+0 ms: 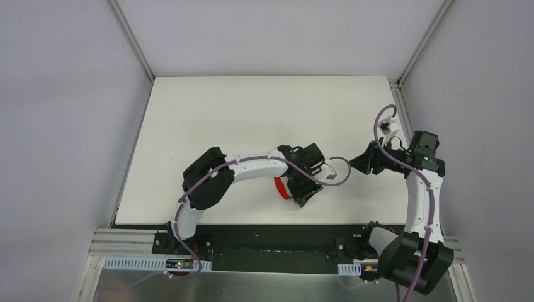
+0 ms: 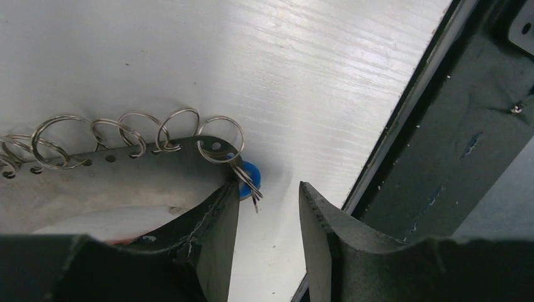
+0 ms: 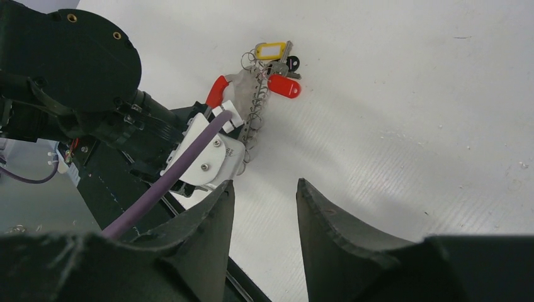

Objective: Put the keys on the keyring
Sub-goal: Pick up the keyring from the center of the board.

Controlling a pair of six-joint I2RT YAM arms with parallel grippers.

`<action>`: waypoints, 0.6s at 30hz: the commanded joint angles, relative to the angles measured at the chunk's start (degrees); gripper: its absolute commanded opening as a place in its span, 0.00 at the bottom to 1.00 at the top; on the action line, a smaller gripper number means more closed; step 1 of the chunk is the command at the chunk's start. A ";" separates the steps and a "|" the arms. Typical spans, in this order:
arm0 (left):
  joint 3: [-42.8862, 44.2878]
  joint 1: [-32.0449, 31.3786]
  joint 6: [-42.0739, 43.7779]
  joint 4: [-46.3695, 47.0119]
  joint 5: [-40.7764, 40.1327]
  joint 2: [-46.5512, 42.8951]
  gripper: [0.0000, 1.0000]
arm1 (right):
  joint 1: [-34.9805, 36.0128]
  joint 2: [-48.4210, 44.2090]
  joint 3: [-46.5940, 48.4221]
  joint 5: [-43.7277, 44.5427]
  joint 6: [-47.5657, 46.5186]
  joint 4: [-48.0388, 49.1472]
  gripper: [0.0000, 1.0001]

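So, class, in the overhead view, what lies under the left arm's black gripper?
A bright red curve of the oval keyring pokes out beneath the left gripper. Its grey half and the tagged keys are covered there.

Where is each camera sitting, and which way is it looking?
Top: high behind the arms, looking down at the table; left arm and right arm show.
Left wrist: on the left arm, looking past its own open jaws at the keyring and a blue key tag.
Right wrist: on the right arm, looking past its jaws towards the left arm.
All three see the keyring.
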 commanded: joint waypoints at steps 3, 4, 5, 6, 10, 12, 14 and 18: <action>1.90 -0.36 -1.12 -0.20 -2.51 0.43 0.39 | -0.58 0.20 -0.37 -2.99 -1.12 -0.75 0.43; 2.12 -0.34 -1.22 -0.28 -2.41 0.46 0.39 | -0.58 -0.01 -0.51 -3.05 -1.21 -0.77 0.43; 2.30 -0.31 -1.19 -0.29 -2.37 0.61 0.38 | -0.58 -0.13 -0.56 -3.09 -1.14 -0.78 0.43; 2.44 -0.34 -1.24 -0.29 -2.32 0.71 0.36 | -0.66 -0.18 -0.69 -3.11 -1.21 -0.84 0.43; 2.94 -0.32 -1.28 -0.60 -2.35 0.96 0.30 | -0.67 0.37 -0.59 -3.49 -1.75 -1.53 0.43; 3.23 -0.31 -1.29 -0.62 -2.24 0.91 0.26 | -0.75 0.88 -0.47 -3.51 -2.04 -1.80 0.43; 3.53 -0.34 -1.29 -0.85 -2.16 0.92 0.24 | -0.75 1.19 -0.40 -3.66 -2.31 -2.11 0.43; 3.90 -0.38 -1.39 -1.14 -1.94 1.20 0.19 | -0.92 1.23 -0.31 -3.88 -2.63 -2.53 0.43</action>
